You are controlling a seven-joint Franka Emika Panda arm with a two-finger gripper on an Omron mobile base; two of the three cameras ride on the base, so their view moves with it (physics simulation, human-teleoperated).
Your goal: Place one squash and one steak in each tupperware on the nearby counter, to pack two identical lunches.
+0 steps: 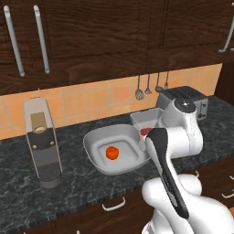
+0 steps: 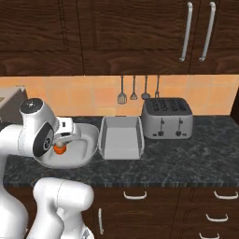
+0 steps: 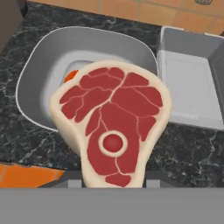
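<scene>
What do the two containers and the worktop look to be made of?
The round tupperware and the rectangular tupperware look like plastic: smooth, matte pale grey, thin walls. The counter looks like polished stone: dark with pale speckled veining. All rendered, so judged by look alone.

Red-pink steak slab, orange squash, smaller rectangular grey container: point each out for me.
Red-pink steak slab (image 3: 114,131), hand view, marbled centre.
Orange squash (image 1: 112,153), left base view, top.
Smaller rectangular grey container (image 2: 121,142), right base view, bare floor.
</scene>
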